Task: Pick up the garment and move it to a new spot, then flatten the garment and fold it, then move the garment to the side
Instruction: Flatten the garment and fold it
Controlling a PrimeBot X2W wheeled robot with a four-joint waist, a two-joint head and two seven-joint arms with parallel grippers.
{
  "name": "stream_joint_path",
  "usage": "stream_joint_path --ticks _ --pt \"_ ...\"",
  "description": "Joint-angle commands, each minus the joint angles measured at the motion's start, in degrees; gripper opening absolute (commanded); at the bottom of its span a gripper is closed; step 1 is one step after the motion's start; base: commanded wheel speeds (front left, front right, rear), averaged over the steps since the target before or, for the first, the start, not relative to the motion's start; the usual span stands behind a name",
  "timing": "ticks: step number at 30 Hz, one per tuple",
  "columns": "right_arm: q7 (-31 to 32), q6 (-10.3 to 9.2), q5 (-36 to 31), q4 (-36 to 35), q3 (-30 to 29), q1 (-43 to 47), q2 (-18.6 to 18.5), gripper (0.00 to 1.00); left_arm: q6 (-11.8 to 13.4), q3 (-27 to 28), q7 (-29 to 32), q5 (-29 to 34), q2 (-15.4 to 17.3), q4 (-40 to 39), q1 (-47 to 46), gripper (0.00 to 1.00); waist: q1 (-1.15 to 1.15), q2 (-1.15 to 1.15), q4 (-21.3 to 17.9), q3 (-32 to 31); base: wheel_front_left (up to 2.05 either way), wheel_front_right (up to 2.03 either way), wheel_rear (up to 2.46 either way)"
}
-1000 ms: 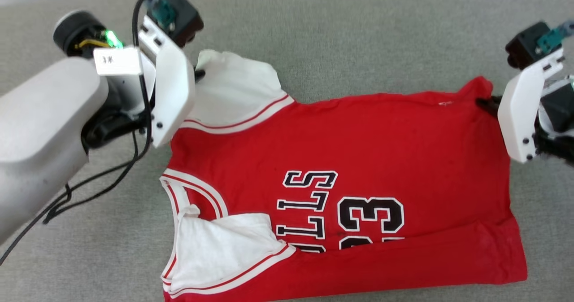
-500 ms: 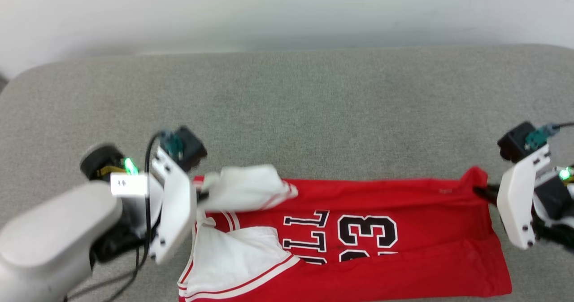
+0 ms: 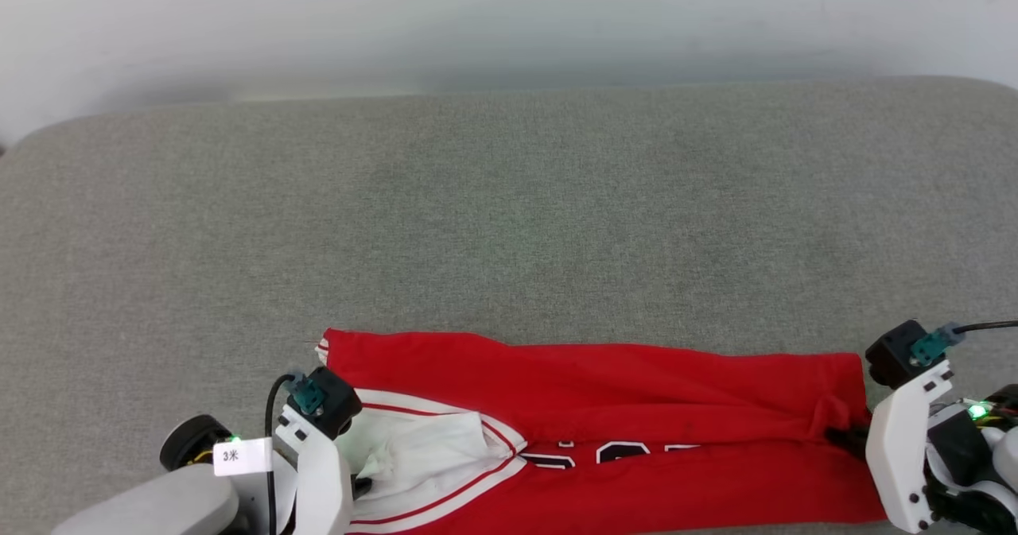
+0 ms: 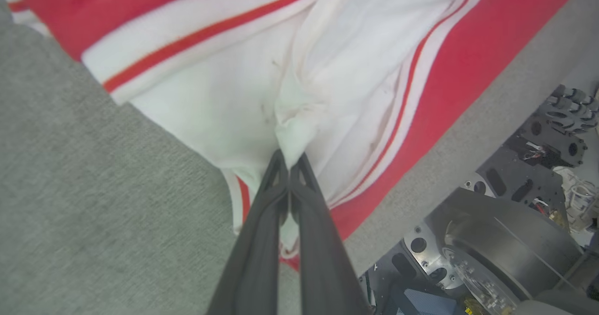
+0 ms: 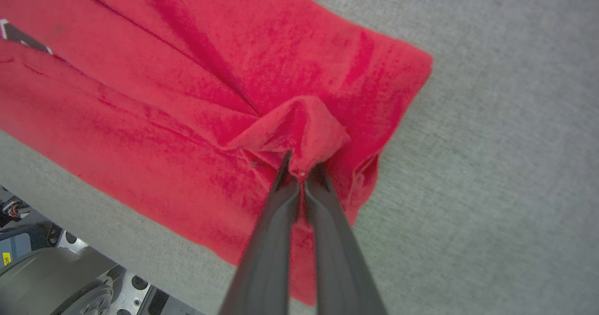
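Observation:
The red garment (image 3: 620,376) lies as a long folded band along the near edge of the grey table, with just the tops of its black numerals peeking out. My left gripper (image 3: 362,486) is shut on the bunched white sleeve (image 4: 224,109) at the garment's left end; the left wrist view shows that gripper (image 4: 290,158) pinching a tuft of white cloth. At the right end, my right gripper (image 3: 845,438) is shut on a red corner. In the right wrist view that gripper (image 5: 299,171) holds a raised peak of the garment (image 5: 164,95).
The grey padded table (image 3: 509,201) stretches far beyond the garment up to a pale wall. Its near edge runs close under the garment. The robot's dark base (image 4: 491,240) shows below that edge, and again in the right wrist view (image 5: 47,273).
The head camera has tilted up. Both grippers have drawn the garment's far edge toward the near edge, folding it over so that the letters and "23" are almost covered.

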Motion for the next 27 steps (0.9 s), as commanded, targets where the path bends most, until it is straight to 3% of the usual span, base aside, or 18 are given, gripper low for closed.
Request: stream_joint_path --ticks 1,3,4,5,6,11,17,23,27 --pt "-0.55 -0.04 -0.47 0.71 -0.08 0.74 0.93 0.00 -0.10 0.08 -0.87 -0.21 -0.83 0.98 1.08 0.00 0.01 0.00 -0.21 0.39 0.00 0.00 0.00" --pt "-1.49 -0.04 -0.50 2.10 -0.64 0.71 2.14 0.00 0.04 0.16 -1.82 0.11 -1.34 2.31 1.45 0.00 0.01 0.00 -0.35 0.46 0.00 0.00 0.00" --pt "-1.92 -0.04 -0.49 2.69 -1.02 0.68 2.70 0.00 0.32 0.44 -2.42 -0.02 -1.57 2.80 1.71 0.77 0.01 0.00 -0.40 0.37 0.00 0.00 0.00" --pt "-2.14 -0.04 -0.51 3.12 -1.15 0.64 3.05 0.22 0.70 0.85 -3.46 -0.04 -1.81 3.09 1.89 1.00 0.01 0.00 -0.43 0.15 0.00 0.00 0.00" --pt "-2.72 -0.04 -0.96 3.27 -1.31 0.47 3.07 1.00 1.13 1.40 -4.69 -0.40 -1.95 3.13 2.25 1.00 0.01 0.00 -0.48 -0.19 0.00 0.00 0.00" --pt "-6.08 -0.04 -1.55 1.37 -3.58 1.51 1.14 1.00 4.69 3.75 -12.22 1.20 -0.97 1.38 4.13 1.00 0.01 0.00 -0.14 -2.43 0.00 0.00 0.00" --pt "-8.14 -0.04 -1.72 -4.28 -8.84 4.16 -2.41 1.00 12.04 8.28 -24.05 3.03 -0.14 -0.51 7.32 1.00 0.01 0.00 0.46 -4.10 0.00 0.00 0.00" --pt "-6.86 -0.03 2.90 -5.03 -17.61 7.22 -3.14 1.00 18.69 12.20 -35.31 5.76 -1.55 0.08 9.92 1.00 0.01 0.00 1.04 -3.76 0.00 0.00 0.00" --pt "-2.70 -0.03 9.40 -2.89 -22.78 9.38 -1.32 1.00 21.95 16.27 -37.91 8.24 -3.68 1.15 12.00 1.00 0.01 0.00 1.60 -2.96 0.00 0.00 0.00"
